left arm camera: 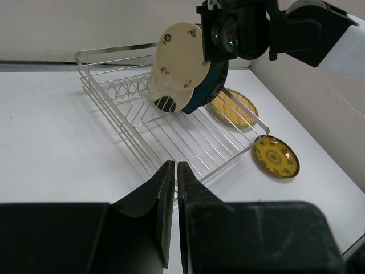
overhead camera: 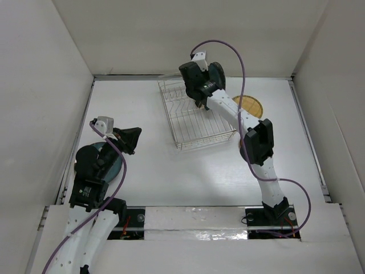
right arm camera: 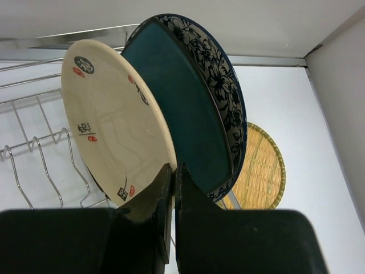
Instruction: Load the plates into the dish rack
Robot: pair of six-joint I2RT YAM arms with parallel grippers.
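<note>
My left gripper (left arm camera: 175,191) sits well short of the dish rack (overhead camera: 194,123), fingers pressed together on nothing. At the rack's far corner my right gripper (right arm camera: 173,185) is closed at the rim of the cream plate (right arm camera: 111,123), though I cannot tell if it grips. The teal plate (right arm camera: 177,108) and blue floral plate (right arm camera: 231,97) stand on edge behind, and a woven gold plate (right arm camera: 259,165) lies just beside the rack

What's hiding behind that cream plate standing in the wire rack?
Right behind the cream plate stands a dark teal plate, then a blue floral plate. Past them a woven yellow plate lies flat on the table, partly covered. The right tool hides the upright plates' bottoms.
</note>
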